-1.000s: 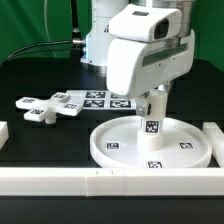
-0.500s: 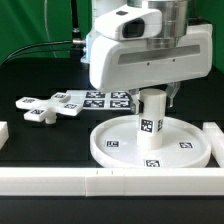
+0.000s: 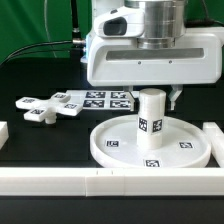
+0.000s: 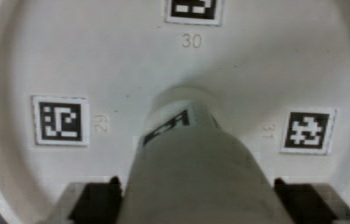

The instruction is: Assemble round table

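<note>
The large round disc (image 3: 100, 148) lies flat on the black table, with tags on its face. The thick short cylinder (image 3: 150, 125) stands upright at its centre. My gripper (image 3: 150, 100) comes straight down over the cylinder's top. One pale finger (image 3: 175, 97) shows at the cylinder's side towards the exterior view's right. In the wrist view the cylinder (image 4: 198, 170) fills the space between the black pads (image 4: 97, 198), which sit against both its sides, above the disc (image 4: 30, 60). The gripper (image 4: 193, 200) is shut on the cylinder. The cross-shaped piece (image 3: 45, 107) lies apart at the exterior view's left.
The marker board (image 3: 105, 98) lies behind the disc, partly hidden by the hand. A long white rail (image 3: 110, 182) runs along the front. Shorter white rail ends stand at the exterior view's right (image 3: 215, 135) and left (image 3: 3, 130). Cables hang at the back.
The hand has turned about the cylinder's upright axis, from angled to square-on to the exterior camera. The cylinder stays upright on the disc; the other parts have not moved.
</note>
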You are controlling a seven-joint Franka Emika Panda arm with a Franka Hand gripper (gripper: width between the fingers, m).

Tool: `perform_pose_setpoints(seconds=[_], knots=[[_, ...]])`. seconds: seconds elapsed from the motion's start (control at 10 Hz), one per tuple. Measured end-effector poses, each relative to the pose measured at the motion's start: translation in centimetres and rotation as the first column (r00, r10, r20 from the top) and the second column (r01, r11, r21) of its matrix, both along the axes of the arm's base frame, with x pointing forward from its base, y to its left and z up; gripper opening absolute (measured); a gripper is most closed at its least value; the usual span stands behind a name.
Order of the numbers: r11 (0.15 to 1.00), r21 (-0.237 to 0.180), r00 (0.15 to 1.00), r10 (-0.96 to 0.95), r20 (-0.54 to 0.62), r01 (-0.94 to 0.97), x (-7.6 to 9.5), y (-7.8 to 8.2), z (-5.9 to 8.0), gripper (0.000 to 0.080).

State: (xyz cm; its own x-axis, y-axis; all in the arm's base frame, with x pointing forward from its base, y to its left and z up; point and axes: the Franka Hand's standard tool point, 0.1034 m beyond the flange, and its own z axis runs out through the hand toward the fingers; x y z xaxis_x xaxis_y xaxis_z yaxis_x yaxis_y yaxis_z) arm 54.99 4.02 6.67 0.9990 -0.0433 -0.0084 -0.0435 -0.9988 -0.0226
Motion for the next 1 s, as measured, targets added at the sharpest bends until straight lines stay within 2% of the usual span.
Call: perform_pose_setpoints(seconds=[0.1,0.4,0.6,1.0], knots=[[0.999,0.001,0.999,-0.034,-0.001,0.034,0.00,0.01,0.00,0.0407],[0.937,0.051,0.939,-0.344,-0.022,0.345,0.03,-0.21,0.02,0.0407],[0.860,0.051,0.861,-0.507,-0.029,0.508,-0.29,-0.09,-0.03,0.0407],[0.769,0.053,0.771,-0.636,-0.033,0.637,-0.11,-0.04,-0.03,0.0407]])
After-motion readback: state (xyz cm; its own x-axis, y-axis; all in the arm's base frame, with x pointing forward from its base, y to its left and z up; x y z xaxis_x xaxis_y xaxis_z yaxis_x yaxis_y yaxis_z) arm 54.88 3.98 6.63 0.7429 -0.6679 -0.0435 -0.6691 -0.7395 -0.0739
